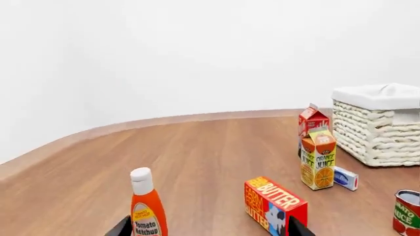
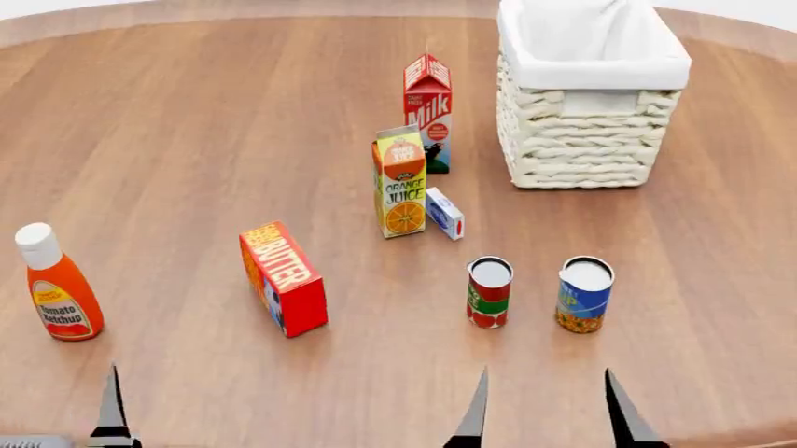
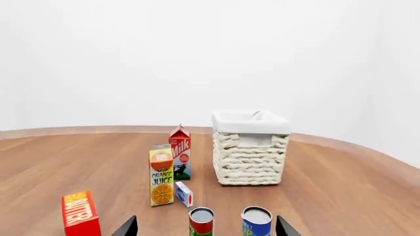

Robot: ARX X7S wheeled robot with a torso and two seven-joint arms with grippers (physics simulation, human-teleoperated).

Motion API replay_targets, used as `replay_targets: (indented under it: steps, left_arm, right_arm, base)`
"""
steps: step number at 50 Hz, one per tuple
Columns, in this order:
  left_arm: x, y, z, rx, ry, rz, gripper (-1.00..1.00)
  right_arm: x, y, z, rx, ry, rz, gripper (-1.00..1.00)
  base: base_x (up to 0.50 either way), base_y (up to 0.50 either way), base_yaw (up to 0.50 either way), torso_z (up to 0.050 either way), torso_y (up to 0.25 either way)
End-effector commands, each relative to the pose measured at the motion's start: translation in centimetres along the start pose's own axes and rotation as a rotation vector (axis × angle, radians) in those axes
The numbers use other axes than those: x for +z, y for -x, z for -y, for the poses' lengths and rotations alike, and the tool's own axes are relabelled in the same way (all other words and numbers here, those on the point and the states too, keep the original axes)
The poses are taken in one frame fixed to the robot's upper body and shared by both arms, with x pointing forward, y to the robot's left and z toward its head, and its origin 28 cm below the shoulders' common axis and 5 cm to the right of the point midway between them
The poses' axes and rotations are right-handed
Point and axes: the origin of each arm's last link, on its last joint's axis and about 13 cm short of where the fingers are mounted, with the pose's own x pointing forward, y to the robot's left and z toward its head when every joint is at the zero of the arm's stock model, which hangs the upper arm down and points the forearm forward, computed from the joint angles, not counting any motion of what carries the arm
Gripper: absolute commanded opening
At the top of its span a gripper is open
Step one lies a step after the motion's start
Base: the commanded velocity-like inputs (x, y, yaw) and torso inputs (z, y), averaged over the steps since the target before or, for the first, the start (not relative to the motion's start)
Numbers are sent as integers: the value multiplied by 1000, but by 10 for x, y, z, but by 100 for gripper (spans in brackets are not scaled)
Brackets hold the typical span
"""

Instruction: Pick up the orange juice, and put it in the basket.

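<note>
The orange juice (image 2: pixel 401 182) is a yellow-and-orange carton standing upright mid-table, just in front of the red-and-white milk carton (image 2: pixel 427 107). The cream woven basket (image 2: pixel 580 149) with white lining stands to its right, further back. The carton also shows in the left wrist view as the orange juice (image 1: pixel 318 160) and in the right wrist view as the orange juice (image 3: pixel 161 175). My left gripper (image 1: pixel 208 230) is open and holds nothing. My right gripper (image 2: pixel 548 415) is open too, low at the near edge, well short of the carton.
A red butter box (image 2: pixel 284 278) lies left of the juice, with a ketchup bottle (image 2: pixel 56 294) at the far left. A small blue-and-white box (image 2: pixel 445 214) touches the juice's right side. A red can (image 2: pixel 490 292) and a blue can (image 2: pixel 584 294) stand before my right gripper.
</note>
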Motion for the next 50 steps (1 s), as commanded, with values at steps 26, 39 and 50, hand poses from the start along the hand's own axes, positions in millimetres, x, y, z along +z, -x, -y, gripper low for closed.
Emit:
replay_targets:
  steps: [26, 39, 50]
  left_arm:
    - [69, 22, -32, 119, 85, 181, 100]
    - [69, 23, -30, 110, 85, 180, 100]
    - [70, 23, -30, 109, 84, 183, 100]
  right_arm:
    - [66, 15, 3, 4, 46, 198, 100]
    - [70, 16, 4, -4, 42, 206, 100]
    - [71, 17, 4, -1, 41, 205, 100]
  base:
    - [43, 0, 0, 0, 0]
    - [500, 0, 0, 0, 0]
    - [500, 0, 0, 0, 0]
